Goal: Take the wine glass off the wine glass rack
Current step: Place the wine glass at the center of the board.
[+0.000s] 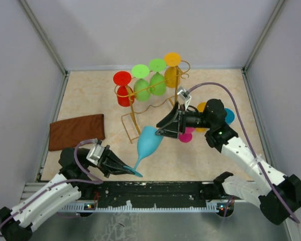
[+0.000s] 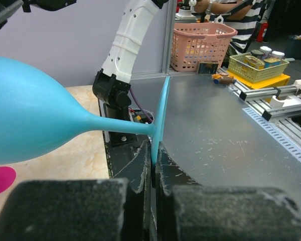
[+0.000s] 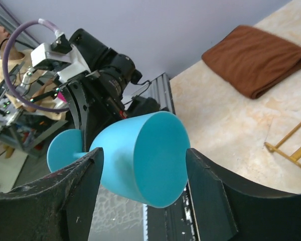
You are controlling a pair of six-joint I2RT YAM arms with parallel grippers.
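A light blue wine glass (image 1: 149, 140) lies tilted in the air in front of the gold wire rack (image 1: 132, 119), clear of it. My left gripper (image 1: 133, 170) is shut on the edge of the glass's foot (image 2: 160, 115); the left wrist view shows the bowl (image 2: 30, 120) to the left. My right gripper (image 1: 163, 131) has one finger on each side of the bowl (image 3: 145, 160), not yet gripping it, in the right wrist view (image 3: 143, 150). The rack holds a red glass (image 1: 123, 90), two green glasses (image 1: 149, 83) and an orange one (image 1: 171, 68), all hanging upside down.
A folded brown cloth (image 1: 76, 131) lies at the left of the table, also in the right wrist view (image 3: 256, 60). A magenta glass (image 1: 186, 135), a yellow one (image 1: 201, 106) and a teal one (image 1: 230, 116) sit on the table by the right arm. Part of the rack's base wire (image 3: 291, 145) shows at right.
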